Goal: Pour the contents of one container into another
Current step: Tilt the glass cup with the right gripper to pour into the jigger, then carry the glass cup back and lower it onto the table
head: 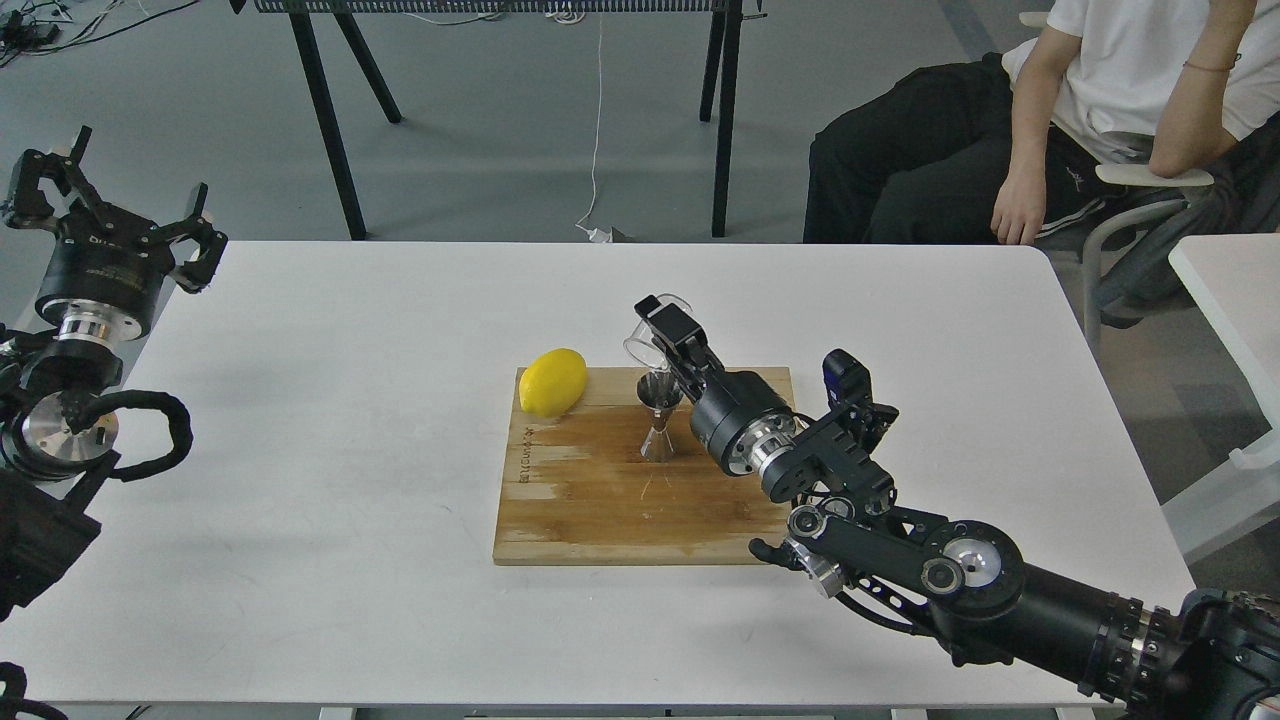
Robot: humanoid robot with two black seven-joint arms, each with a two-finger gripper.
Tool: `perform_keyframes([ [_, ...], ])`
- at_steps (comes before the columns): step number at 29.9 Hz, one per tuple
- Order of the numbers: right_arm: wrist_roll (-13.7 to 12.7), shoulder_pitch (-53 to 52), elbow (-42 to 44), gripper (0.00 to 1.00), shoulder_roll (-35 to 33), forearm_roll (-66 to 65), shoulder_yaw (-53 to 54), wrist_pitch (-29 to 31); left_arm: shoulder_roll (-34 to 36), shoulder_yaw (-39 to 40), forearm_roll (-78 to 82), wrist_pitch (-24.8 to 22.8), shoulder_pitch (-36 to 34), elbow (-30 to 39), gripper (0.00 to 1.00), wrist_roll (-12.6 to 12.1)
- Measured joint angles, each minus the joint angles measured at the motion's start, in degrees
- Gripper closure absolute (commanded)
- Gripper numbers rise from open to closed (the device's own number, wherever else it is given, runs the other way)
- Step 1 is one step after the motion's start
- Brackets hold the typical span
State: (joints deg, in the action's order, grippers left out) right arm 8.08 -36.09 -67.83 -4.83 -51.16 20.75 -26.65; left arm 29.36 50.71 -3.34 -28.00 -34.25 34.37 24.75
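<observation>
The steel jigger (659, 420) stands upright on the wooden board (600, 500), its mouth partly covered by my right arm. My right gripper (662, 325) is shut on the clear glass cup (643, 343), holding it tilted just above and behind the jigger's mouth, the cup's open end facing left and down. No liquid can be made out. At the table's far left edge my left gripper (115, 205) is raised, its fingers spread open with nothing between them.
A yellow lemon (552, 382) lies on the board's back left corner. The white table (330, 420) carries the board. A seated person (1090, 110) is beyond the table's back right corner, and a black-legged table (330, 120) stands behind.
</observation>
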Motion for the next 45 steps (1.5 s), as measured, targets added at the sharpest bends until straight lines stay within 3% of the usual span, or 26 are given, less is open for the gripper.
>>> perform_keyframes([
  [23, 4.07, -0.03, 2.63, 0.69, -1.31, -6.11, -2.78, -1.35, 0.0, 0.16, -0.09, 0.0, -0.03, 0.01, 0.0, -0.05],
  [28, 3.52, -0.02, 0.94, 0.69, -3.24, -4.7, -2.09, -1.08, 0.1, 0.11, -0.08, 0.0, 0.04, 0.01, 0.0, -0.05],
  [38, 1.73, 1.85, -11.69, 0.68, -10.22, 18.05, 6.38, 1.77, 0.91, 0.32, -0.05, 0.0, -0.16, 0.2, 0.0, -0.27],
  [45, -0.38, 8.64, -13.17, 0.68, -13.31, 36.41, 19.87, 9.08, 1.42, 0.26, -0.05, 0.0, -0.2, 0.6, 0.0, -0.41],
])
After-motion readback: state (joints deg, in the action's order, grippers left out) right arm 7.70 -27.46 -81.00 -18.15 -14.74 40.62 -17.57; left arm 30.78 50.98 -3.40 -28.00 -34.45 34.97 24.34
